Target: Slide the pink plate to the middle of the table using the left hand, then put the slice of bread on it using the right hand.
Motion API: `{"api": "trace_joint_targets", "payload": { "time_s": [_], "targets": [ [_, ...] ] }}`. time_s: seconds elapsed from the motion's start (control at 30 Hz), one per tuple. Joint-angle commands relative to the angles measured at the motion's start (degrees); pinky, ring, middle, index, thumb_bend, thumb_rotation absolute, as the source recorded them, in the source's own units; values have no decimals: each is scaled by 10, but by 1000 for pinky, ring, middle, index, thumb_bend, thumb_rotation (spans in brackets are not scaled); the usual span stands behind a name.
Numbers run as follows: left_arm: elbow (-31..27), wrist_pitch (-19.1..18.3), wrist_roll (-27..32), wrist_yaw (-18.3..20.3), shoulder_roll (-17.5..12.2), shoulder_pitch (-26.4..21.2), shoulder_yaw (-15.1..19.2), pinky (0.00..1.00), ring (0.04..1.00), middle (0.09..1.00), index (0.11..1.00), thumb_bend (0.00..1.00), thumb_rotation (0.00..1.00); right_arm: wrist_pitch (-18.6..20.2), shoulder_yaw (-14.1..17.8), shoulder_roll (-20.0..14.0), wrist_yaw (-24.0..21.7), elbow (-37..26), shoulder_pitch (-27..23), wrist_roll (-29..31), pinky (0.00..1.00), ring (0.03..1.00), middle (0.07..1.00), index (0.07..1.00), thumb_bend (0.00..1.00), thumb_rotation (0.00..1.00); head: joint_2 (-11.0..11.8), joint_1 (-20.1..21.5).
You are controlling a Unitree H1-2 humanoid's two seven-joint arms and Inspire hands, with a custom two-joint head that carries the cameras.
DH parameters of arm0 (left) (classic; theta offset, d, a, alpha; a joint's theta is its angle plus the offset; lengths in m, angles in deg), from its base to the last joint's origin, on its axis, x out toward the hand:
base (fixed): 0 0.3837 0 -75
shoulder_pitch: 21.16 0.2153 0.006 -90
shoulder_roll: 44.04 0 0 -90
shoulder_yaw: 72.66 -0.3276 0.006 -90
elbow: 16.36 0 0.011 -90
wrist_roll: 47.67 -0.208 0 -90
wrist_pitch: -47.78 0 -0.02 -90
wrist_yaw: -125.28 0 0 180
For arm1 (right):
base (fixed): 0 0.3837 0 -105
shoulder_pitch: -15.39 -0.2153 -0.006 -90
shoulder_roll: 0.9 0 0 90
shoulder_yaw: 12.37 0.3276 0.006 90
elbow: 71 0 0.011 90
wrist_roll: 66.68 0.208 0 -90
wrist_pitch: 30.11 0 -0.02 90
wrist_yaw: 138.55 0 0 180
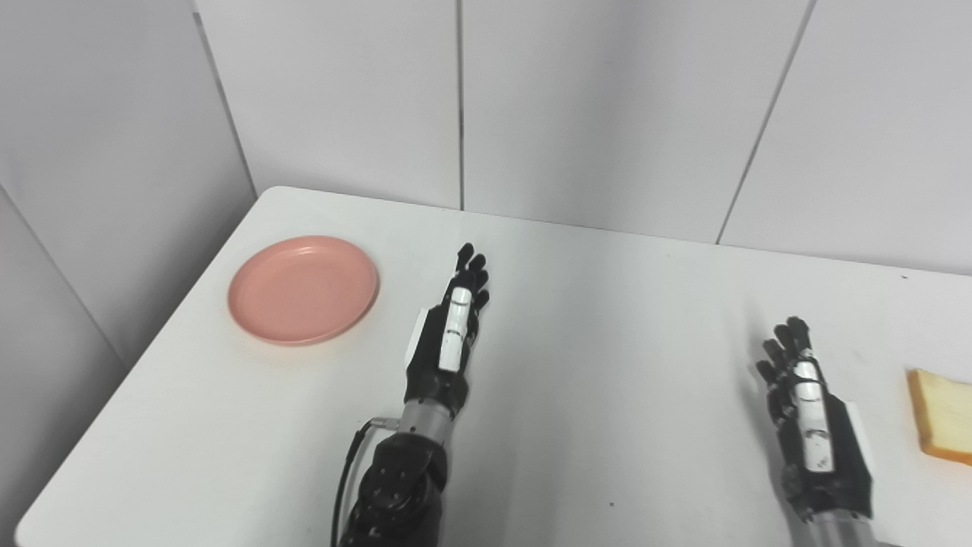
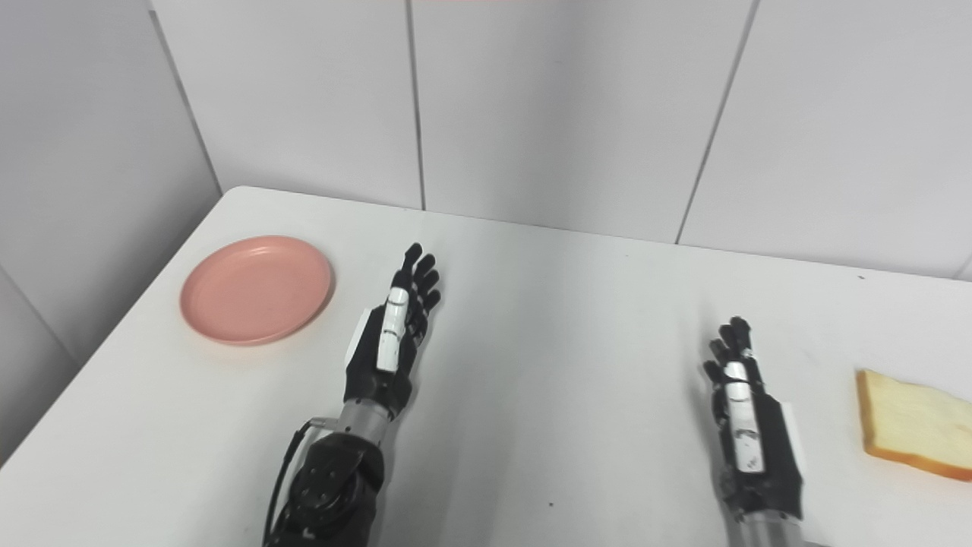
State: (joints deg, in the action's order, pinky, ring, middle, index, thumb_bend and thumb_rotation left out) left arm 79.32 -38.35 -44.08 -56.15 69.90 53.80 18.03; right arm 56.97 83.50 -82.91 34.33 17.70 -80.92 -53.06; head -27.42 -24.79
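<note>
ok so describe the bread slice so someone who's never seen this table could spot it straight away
Start at the white table and follow it to its far right side, past the right hand. The slice of bread lies flat there, apart from the hand. It is the only pale yellow, square-edged thing with a darker crust; the pink plate sits on the opposite, left side.

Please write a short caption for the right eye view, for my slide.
Both hands, left and right, open; pink plate far left, bread slice far right.

Black robot hand (image 1: 448, 338), white panels, black cable (image 1: 343, 475)
</note>
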Motion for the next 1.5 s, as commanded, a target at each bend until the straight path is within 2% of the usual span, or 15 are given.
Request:
{"api": "trace_joint_targets", "payload": {
  "time_s": [0.0, 0.13, 0.23, 0.5, 0.7, 0.83, 1.0, 1.2, 1.27, 1.47],
  "targets": [
    [-18, 18, 2, -7, -2, -28, 3, 1000, 1000, 1000, 1000, 704, 1000, -25, 7, -6, -8, -7, -14, 10, 1000, 1000, 1000, 1000, 639, 890, 1, -2],
    [-3, 46, -9, -23, -9, -39, 18, 1000, 1000, 995, 993, 717, 1000, -22, 9, -3, -6, -8, -15, 9, 1000, 1000, 1000, 1000, 622, 892, 3, -9],
    [5, 52, -9, -26, -13, -45, 21, 1000, 1000, 990, 987, 724, 1000, -21, 8, -4, -7, -3, -18, 7, 1000, 1000, 1000, 1000, 630, 901, 6, -17],
    [0, 41, 12, -18, -34, -53, 34, 996, 968, 953, 952, 744, 1000, -47, 8, -4, -7, 22, -27, -8, 1000, 991, 995, 1000, 589, 956, 18, -38],
    [1, 34, 13, -27, -65, -65, 53, 929, 901, 876, 892, 745, 1000, -75, 7, -4, -9, 39, -34, -12, 1000, 993, 998, 999, 505, 999, 28, -54],
    [14, 62, 14, -42, -81, -74, 79, 903, 857, 829, 837, 720, 1000, -91, 8, -2, -23, 44, -37, 9, 1000, 1000, 999, 1000, 495, 956, 35, -62],
    [13, 50, 22, -54, -101, -81, 106, 954, 851, 812, 807, 708, 1000, -95, 8, 0, -25, 48, -37, 19, 1000, 998, 997, 1000, 481, 940, 39, -69],
    [25, 54, 34, -50, -148, -89, 134, 919, 847, 823, 814, 711, 1000, -97, 6, 3, -24, 50, -39, 17, 1000, 998, 998, 1000, 480, 942, 46, -74],
    [30, 49, 28, -58, -165, -94, 145, 847, 838, 816, 802, 706, 1000, -102, 5, 4, -25, 55, -41, 15, 1000, 992, 994, 1000, 487, 932, 47, -75],
    [58, 43, 42, -55, -221, -102, 179, 807, 828, 807, 799, 712, 1000, -99, 6, 7, -21, 56, -43, 10, 1000, 996, 998, 1000, 496, 930, 51, -79]
  ]
}}
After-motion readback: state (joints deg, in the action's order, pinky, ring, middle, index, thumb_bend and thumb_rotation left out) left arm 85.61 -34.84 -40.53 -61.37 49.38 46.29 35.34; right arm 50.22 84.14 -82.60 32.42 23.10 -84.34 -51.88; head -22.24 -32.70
